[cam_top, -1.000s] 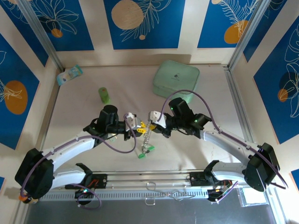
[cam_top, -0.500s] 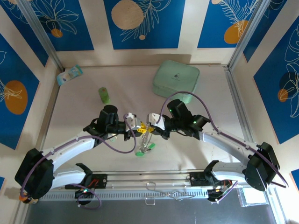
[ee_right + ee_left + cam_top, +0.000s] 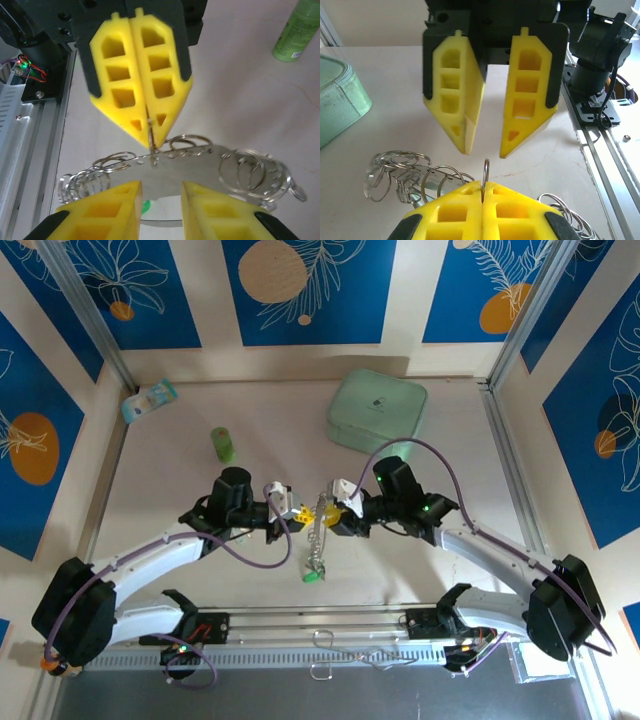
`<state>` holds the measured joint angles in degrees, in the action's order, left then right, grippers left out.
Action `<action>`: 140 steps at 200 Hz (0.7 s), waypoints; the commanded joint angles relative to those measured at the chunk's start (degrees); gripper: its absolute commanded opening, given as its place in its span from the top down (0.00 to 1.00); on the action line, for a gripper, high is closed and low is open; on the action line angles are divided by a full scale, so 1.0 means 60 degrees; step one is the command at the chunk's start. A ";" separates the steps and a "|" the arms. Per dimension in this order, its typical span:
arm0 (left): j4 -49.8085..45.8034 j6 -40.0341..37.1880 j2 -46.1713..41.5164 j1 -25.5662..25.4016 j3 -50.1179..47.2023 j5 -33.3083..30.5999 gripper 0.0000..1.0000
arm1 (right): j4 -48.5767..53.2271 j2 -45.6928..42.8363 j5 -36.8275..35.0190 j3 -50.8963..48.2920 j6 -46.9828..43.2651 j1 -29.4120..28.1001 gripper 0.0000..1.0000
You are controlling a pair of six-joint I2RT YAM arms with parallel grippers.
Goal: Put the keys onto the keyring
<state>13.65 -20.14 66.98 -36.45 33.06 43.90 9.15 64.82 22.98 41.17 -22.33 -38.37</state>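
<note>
Keyring [image 3: 317, 540], hung at centre of the top view, is clamped by one thin ring in the left gripper [image 3: 150, 135], with a green key [image 3: 312, 576] seen at its lower end; the right gripper [image 3: 484, 149] is spread apart just beside it. The slim pinch could be lost and the keyring dropped if it is tugged sideways. No writing can be read; the mark on the case [image 3: 377, 408] at upper right is too small.

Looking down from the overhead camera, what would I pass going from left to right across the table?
Pale blue packet → green cylinder → left tool → right tool → mint-green case. The keyring hangs where the two tools meet, so it is left out.
</note>
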 commanded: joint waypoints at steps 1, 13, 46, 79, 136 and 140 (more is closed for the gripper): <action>0.1510 0.0911 0.0068 -0.0060 -0.0308 0.0373 1.00 | -0.1030 -0.0510 0.0153 -0.0788 0.0566 -0.0148 0.73; 0.1607 0.0964 0.0127 -0.0063 -0.0320 0.0423 1.00 | -0.1666 -0.0725 -0.0011 -0.1238 0.0431 -0.0260 0.75; 0.1734 0.0978 0.0233 -0.0056 -0.0346 0.0614 1.00 | -0.2092 -0.0678 -0.0650 -0.1329 0.0370 -0.0357 0.76; 0.1681 0.0632 0.0189 -0.0063 -0.0421 0.0688 1.00 | -0.2461 -0.0404 -0.0890 -0.1266 0.0454 -0.0517 0.76; 0.1392 0.0263 0.0079 -0.0069 -0.0390 0.0654 1.00 | -0.2463 -0.0457 -0.0579 -0.1255 0.0359 -0.0622 0.82; 0.1376 0.0252 0.0086 -0.0068 -0.0387 0.0652 1.00 | -0.2480 -0.0468 -0.0565 -0.1255 0.0366 -0.0622 0.82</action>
<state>20.93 -16.62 68.18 -36.45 30.74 45.45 -4.91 62.59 18.24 32.97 -20.27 -41.69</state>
